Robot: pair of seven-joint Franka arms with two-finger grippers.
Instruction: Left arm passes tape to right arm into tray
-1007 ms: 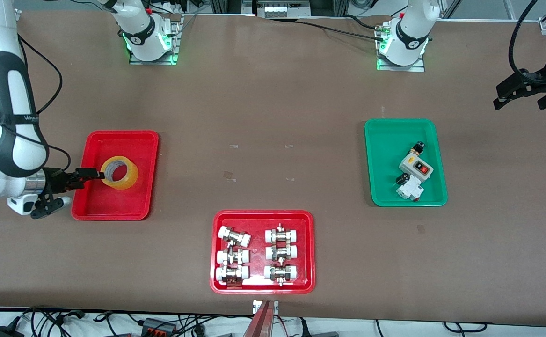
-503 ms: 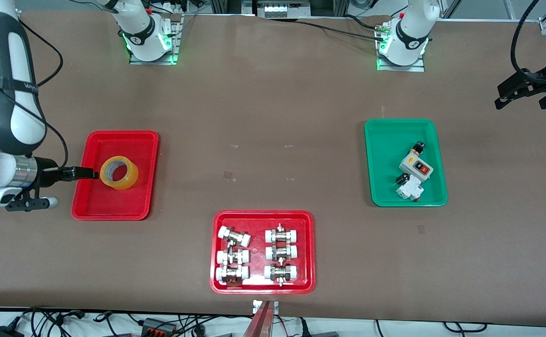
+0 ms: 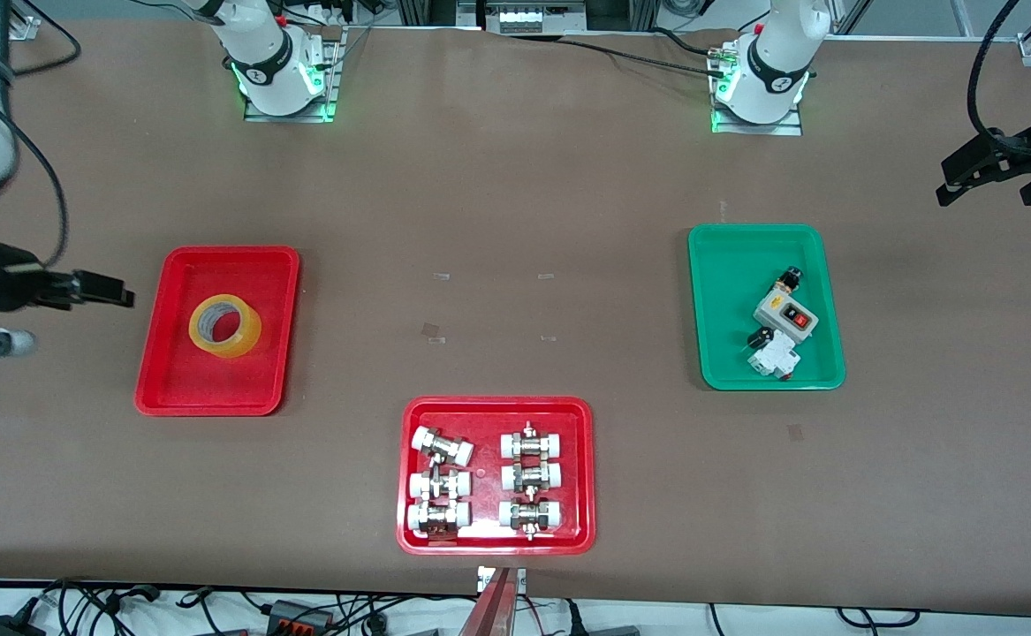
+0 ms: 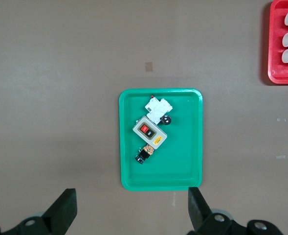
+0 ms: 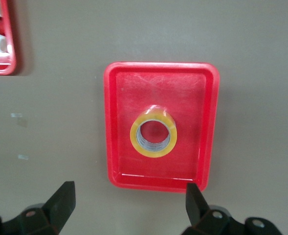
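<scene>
The yellow tape (image 3: 224,325) lies flat in the red tray (image 3: 206,382) at the right arm's end of the table, its hole facing up. My right gripper (image 3: 116,295) hangs open and empty over the bare table just outside that tray. The right wrist view looks down on the tape (image 5: 153,133) in the tray (image 5: 120,98), with the right gripper (image 5: 129,195) apart from both. My left gripper (image 3: 981,184) waits open and empty, high over the table's edge at the left arm's end. In the left wrist view the left gripper (image 4: 132,201) holds nothing.
A green tray (image 3: 727,265) with a grey switch box (image 3: 784,315) and small parts sits toward the left arm's end, also the green tray (image 4: 183,166). A red tray of white-capped fittings (image 3: 496,405) lies nearest the front camera.
My right gripper has drawn back and up from the tape, out of the tray toward the table's end. The tape stays in the tray. The left arm has hardly moved.
</scene>
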